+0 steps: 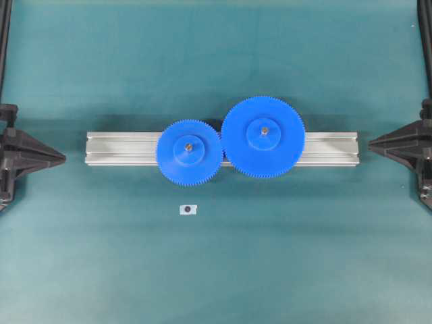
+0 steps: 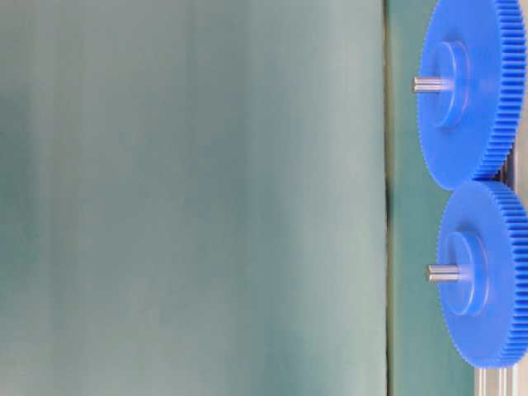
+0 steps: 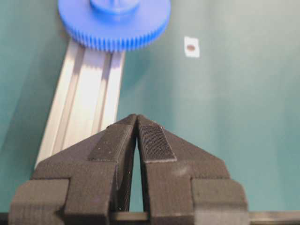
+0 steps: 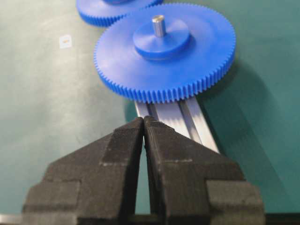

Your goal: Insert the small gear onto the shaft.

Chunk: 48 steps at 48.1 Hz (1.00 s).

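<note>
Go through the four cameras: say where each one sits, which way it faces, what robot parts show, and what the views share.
Overhead: looks straight down on the rail, small gear and larger gear; both grippers at the side edges.
Table-level: a sideways picture, side-on to both gears on their pins; no robot parts.
Left wrist: over the shut left gripper, along the rail toward the small gear.
Right wrist: over the shut right gripper, toward the larger gear.
Shared: all show the small gear.

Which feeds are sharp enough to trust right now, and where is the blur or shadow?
Overhead: evenly lit and sharp on the small gear and big gear. Table-level: turned sideways, mostly a blurred teal blank. Left wrist: hand crisp, gear behind soft. Right wrist: big gear sharp, its shadow falling to the right on the mat.
</note>
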Tool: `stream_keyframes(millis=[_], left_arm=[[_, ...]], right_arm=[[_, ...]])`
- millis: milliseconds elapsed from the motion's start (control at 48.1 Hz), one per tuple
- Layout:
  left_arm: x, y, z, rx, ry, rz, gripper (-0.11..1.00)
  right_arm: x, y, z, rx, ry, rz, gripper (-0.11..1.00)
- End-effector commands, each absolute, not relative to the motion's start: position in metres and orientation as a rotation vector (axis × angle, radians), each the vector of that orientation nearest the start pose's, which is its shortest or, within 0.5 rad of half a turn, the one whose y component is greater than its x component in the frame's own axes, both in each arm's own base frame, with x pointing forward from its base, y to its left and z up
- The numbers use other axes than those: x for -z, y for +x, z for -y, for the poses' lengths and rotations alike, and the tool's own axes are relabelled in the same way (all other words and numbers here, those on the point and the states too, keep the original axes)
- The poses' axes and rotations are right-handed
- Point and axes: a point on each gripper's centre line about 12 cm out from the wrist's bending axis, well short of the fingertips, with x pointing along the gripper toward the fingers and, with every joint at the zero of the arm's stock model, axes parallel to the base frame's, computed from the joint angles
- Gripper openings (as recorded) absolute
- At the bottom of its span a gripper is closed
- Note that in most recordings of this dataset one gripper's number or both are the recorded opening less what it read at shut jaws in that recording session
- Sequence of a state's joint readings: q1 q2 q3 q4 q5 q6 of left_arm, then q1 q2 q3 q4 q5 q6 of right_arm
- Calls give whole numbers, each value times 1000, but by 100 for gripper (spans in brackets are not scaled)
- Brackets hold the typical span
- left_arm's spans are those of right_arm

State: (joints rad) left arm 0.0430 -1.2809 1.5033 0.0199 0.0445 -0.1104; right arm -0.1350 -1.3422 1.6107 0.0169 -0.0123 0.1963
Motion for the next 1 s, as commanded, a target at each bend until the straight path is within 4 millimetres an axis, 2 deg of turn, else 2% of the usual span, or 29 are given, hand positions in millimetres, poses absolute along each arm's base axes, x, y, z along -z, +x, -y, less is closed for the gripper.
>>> stream_keyframes(millis=[0, 187, 291, 977], left_arm=[[-174, 137, -6, -54, -104, -246, 7], [-166, 135, -6, -55, -124, -235, 7], [-155, 132, -5, -51, -121, -212, 7], [-155, 132, -5, -51, -121, -200, 7]], right_arm=[[-143, 124, 17, 163, 243, -222, 14], [-142, 124, 17, 167, 258, -226, 14], [-142, 124, 17, 167, 259, -226, 14], [-142, 124, 17, 166, 259, -227, 14]])
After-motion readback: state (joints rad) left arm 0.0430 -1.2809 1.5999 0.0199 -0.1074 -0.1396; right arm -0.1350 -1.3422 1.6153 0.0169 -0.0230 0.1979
